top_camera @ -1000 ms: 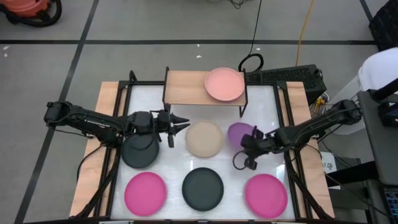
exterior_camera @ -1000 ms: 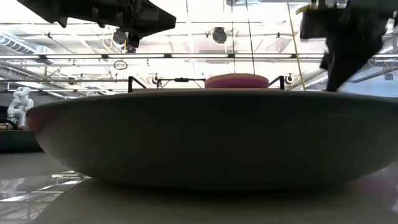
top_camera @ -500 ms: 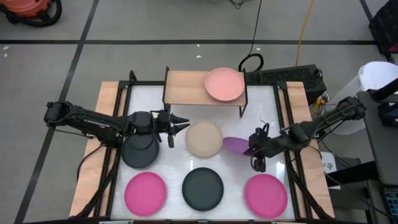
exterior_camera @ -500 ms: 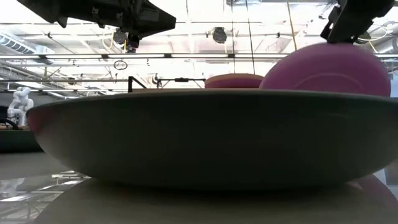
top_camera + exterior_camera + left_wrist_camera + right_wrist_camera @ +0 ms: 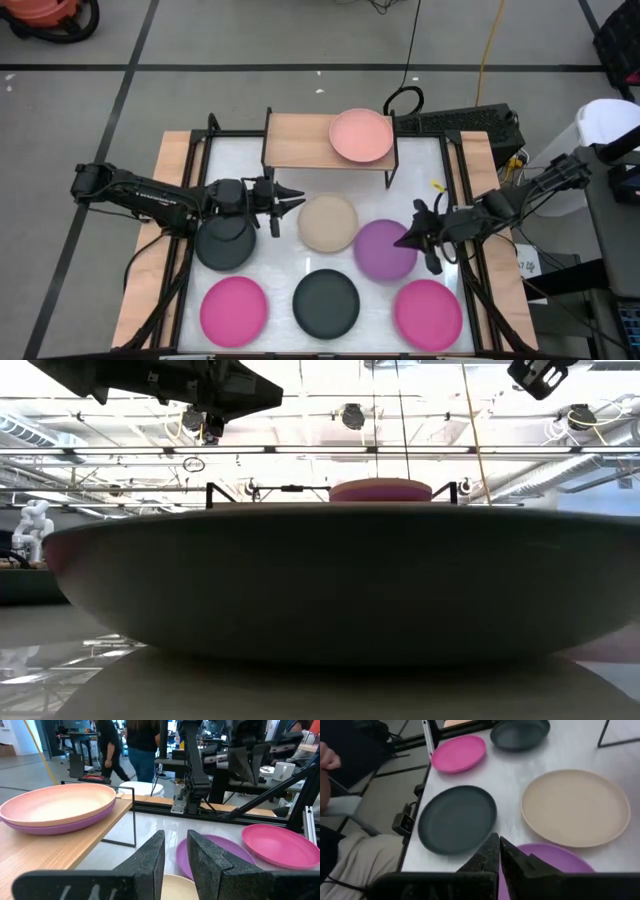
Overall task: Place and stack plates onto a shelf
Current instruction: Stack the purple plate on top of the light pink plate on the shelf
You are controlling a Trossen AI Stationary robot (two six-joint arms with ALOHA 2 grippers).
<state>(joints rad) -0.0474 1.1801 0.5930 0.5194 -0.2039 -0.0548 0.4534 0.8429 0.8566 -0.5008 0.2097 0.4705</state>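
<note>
Shelf (image 5: 300, 140) carries a light pink plate (image 5: 361, 135) over a purple one, far right. Six plates wait on the table (image 5: 430, 165). Right gripper (image 5: 410, 240) clenched, empty, beside the purple plate (image 5: 380, 250); left gripper (image 5: 296, 196) part-open, empty.

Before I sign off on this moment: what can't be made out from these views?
- Low view: the dark grey plate fills the picture and hides the table plates behind it.
- Right wrist view: the purple plate is half covered by the right pincer; a real grip cannot be confirmed.
- High view: the shelf stack looks like a single light pink plate; anything beneath is hidden.
</note>
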